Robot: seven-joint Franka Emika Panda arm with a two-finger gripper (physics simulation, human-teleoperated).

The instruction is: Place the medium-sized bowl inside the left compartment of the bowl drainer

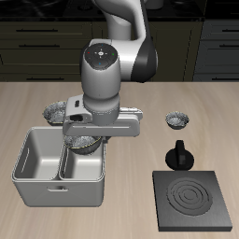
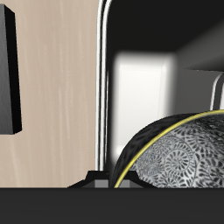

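Observation:
My gripper (image 1: pixel 90 138) is shut on the rim of the medium-sized bowl (image 1: pixel 83 144), a grey bowl with a speckled inside. It holds the bowl just above the bowl drainer (image 1: pixel 37 182), over the back part of the well nearer the stove plate. The wrist view shows the bowl (image 2: pixel 179 157) close up, with a yellow-edged dark rim, hanging over that well's light grey inside wall (image 2: pixel 144 87). The drainer's other well is empty. My fingertips are mostly hidden by the hand and the bowl.
A wider grey bowl (image 1: pixel 53 110) lies behind the drainer, partly hidden by my arm. The smallest grey bowl (image 1: pixel 176 119) sits farther along the table. A black knobbed object (image 1: pixel 178 154) stands behind the black square stove plate (image 1: pixel 192 199), which also shows in the wrist view (image 2: pixel 7 70).

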